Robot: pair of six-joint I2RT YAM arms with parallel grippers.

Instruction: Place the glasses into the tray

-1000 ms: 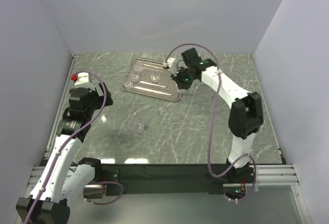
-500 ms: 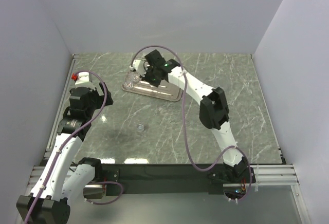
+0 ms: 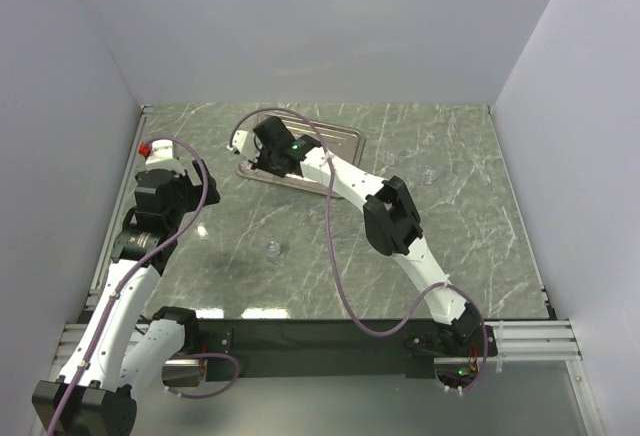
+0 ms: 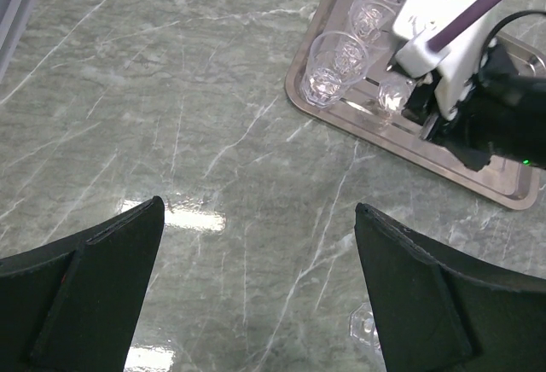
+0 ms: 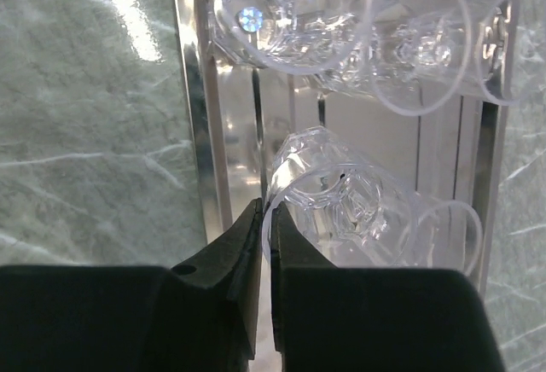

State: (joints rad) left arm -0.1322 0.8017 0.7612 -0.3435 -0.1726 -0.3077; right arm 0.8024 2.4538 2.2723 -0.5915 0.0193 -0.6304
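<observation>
Right wrist | tray [image 5: 192, 133]: 1 | glasses [image 5: 290, 14]: 5 | right fingers [image 5: 230, 257] pinch 1

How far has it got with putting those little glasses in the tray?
Done: at least three glasses stand in the tray. In hand: the right gripper pinches a tilted glass by its rim over the tray. Left: at least one loose glass sits on the table.

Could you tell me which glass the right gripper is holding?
The nearer of the two glasses apart from the row at the tray's end; the right gripper pinches its rim.
</observation>
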